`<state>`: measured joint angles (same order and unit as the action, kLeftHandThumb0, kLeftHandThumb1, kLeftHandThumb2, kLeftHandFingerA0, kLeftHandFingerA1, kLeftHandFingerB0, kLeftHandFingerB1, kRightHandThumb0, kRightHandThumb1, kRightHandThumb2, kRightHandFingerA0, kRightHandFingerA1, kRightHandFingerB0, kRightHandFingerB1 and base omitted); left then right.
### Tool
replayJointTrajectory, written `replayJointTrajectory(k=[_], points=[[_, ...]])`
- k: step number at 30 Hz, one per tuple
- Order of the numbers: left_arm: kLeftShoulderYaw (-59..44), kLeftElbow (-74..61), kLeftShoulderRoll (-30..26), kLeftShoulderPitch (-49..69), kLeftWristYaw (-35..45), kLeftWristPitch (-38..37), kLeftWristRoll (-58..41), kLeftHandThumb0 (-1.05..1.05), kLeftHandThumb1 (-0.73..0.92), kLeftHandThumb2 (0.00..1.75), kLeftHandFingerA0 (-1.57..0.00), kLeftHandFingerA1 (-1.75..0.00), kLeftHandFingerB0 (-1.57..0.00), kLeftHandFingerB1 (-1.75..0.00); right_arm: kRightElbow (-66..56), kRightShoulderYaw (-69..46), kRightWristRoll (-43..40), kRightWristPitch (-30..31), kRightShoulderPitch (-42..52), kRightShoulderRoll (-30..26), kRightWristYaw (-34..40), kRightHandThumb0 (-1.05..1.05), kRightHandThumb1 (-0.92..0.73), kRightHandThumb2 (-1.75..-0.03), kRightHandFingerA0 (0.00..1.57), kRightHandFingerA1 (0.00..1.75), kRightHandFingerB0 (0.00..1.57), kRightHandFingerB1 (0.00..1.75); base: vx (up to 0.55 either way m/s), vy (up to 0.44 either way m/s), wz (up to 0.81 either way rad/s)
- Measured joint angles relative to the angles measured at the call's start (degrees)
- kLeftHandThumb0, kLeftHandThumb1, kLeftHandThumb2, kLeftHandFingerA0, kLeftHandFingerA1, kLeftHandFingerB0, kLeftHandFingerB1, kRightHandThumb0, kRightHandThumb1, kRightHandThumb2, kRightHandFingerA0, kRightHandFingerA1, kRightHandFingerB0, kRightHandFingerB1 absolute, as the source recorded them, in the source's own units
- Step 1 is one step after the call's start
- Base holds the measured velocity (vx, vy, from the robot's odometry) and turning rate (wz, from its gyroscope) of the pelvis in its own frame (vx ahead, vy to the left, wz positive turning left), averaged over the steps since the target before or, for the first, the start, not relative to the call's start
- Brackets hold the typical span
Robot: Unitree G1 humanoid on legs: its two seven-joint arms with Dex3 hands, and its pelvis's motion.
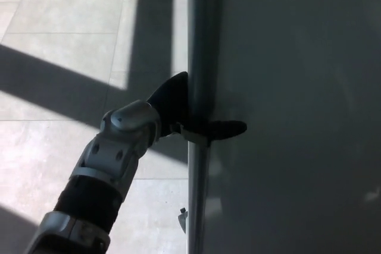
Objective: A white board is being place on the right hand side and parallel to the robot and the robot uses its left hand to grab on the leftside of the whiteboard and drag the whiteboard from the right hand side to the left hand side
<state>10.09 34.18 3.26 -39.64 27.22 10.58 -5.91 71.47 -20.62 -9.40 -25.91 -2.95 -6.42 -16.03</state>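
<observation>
**Whiteboard gripped at its left edge**

Whiteboard (297,87) fills the right side of the head view, upright, its grey frame edge (201,57) running vertically down the picture. Left robot hand (178,111) is clamped on that edge: thumb (223,128) lies across the board's face, the rest of the hand wraps behind the frame. Tiled floor (53,147) to the left, crossed by shadow bands. Right robot hand is out of view.

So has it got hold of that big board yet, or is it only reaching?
Done: the left hand is clamped on the whiteboard at its left edge frame, one finger lying across the front face. In hand: that grip. Left: the leftward drag; the board fills the right of the view.
</observation>
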Motion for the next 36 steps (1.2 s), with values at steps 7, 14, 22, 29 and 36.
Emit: replayJointTrajectory(k=[7, 14, 22, 29, 36], points=[[-0.5, 0.2, 3.3, 2.0, -5.7, -5.6, 1.4, -0.08, 0.81, 0.71, -0.97, -1.15, -0.88, -0.95, 0.0, 0.1, 0.0, 0.0, -0.3, 0.0, 0.2, -0.28, -0.92, -0.73, 0.75, 0.56, 0.35, 0.33, 0.00, 0.000, 0.00], [-2.1, -0.7, 4.1, 3.2, -9.4, -7.3, 1.8, -0.22, 0.82, 0.66, -0.95, -1.37, -0.77, -1.12, 0.0, 0.5, 0.1, 0.0, -0.7, 0.0, 0.4, -0.29, -0.92, -0.71, 0.78, 0.57, 0.36, 0.33, 0.00, 0.000, -0.03], [-2.5, -1.7, 2.4, 4.5, -10.4, -9.8, 2.7, -0.21, 0.81, 0.65, -1.00, -1.32, -0.80, -1.10, 0.0, 0.4, 0.0, 0.0, -2.1, 0.0, 0.5, -0.29, -0.92, -0.71, 0.78, 0.56, 0.37, 0.33, 0.00, 0.000, 0.00], [-5.9, 0.4, -1.6, 3.4, -8.1, -10.2, 1.7, -0.30, 0.78, 0.65, -1.01, -1.32, -0.83, -1.06, 0.0, 0.7, 0.1, 0.0, -2.2, 0.0, 0.6, -0.28, -0.92, -0.72, 0.76, 0.56, 0.36, 0.33, 0.00, 0.000, 0.00], [-7.9, 7.7, -9.2, -2.0, -1.3, -10.2, 0.1, -0.31, 0.77, 0.65, -0.96, -1.47, -0.81, -1.30, 0.0, 1.7, 0.4, 0.0, -2.3, -0.1, 1.0, -0.28, -0.92, -0.70, 0.79, 0.55, 0.37, 0.32, 0.00, 0.000, 0.00]])
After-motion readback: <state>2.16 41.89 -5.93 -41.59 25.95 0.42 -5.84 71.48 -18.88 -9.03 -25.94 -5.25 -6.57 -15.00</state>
